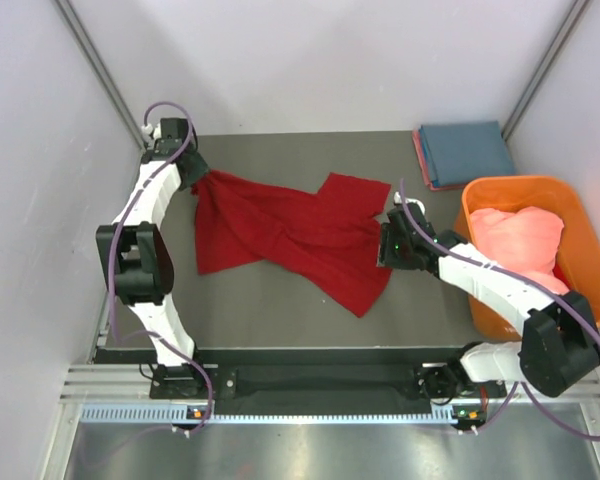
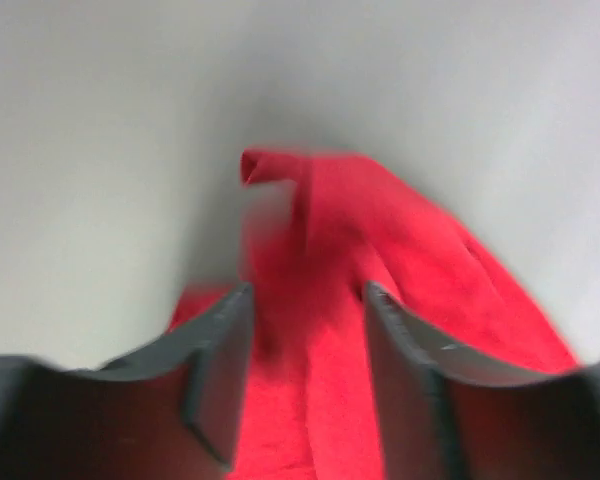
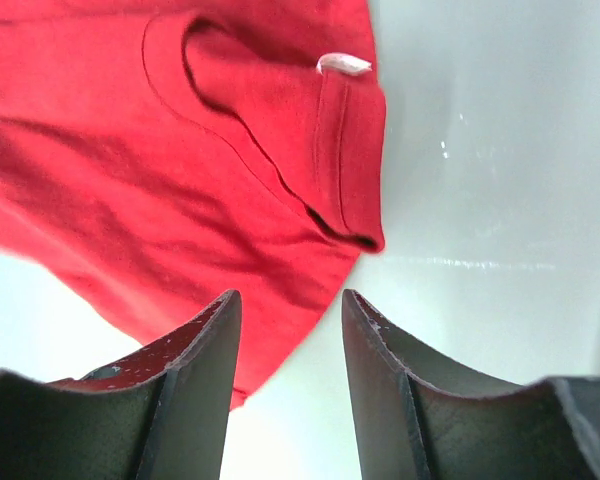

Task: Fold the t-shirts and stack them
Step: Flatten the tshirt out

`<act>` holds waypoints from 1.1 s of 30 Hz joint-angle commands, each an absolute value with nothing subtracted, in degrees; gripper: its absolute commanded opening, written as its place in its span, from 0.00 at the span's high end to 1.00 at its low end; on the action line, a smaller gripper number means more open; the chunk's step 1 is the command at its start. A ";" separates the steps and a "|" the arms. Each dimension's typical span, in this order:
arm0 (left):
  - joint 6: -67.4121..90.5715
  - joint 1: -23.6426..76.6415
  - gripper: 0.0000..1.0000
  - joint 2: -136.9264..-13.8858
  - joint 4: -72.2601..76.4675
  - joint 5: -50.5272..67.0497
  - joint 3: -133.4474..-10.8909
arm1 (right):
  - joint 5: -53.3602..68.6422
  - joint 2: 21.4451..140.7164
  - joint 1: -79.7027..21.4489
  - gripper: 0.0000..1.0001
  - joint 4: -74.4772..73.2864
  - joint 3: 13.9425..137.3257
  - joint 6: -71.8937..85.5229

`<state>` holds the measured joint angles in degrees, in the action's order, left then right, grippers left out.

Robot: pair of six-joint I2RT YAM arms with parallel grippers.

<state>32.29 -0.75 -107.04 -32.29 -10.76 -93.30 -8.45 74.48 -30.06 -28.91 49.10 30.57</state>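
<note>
A deep red t-shirt (image 1: 290,235) lies crumpled and spread across the middle of the table. My left gripper (image 1: 194,176) is at its far left corner. In the left wrist view the gripper (image 2: 305,300) is open with the red cloth (image 2: 380,240) lying between the fingers; that view is blurred. My right gripper (image 1: 388,242) is at the shirt's right edge. In the right wrist view it (image 3: 290,305) is open and empty, just short of the red shirt's (image 3: 130,170) collar, where a small white neck label (image 3: 343,65) shows. A folded blue t-shirt (image 1: 466,150) lies at the back right.
An orange plastic tub (image 1: 584,215) stands at the right edge with a salmon-pink shirt (image 1: 520,240) in it. A pink edge (image 1: 419,155) shows under the blue shirt. White walls close the table at left, back and right.
</note>
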 commanded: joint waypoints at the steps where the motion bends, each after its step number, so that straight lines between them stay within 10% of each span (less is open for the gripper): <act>1: 26.55 0.44 0.43 -106.62 -41.30 -11.77 -97.74 | -11.43 71.28 -32.17 0.54 -31.11 47.99 34.01; 12: 31.45 -1.65 0.42 -81.41 -31.82 -8.96 -64.11 | -15.29 69.61 -43.15 0.54 -29.54 42.73 45.52; 33: 42.01 -8.53 0.43 -81.30 -21.28 2.90 -41.31 | -17.93 71.54 -51.59 0.52 -18.73 32.44 59.33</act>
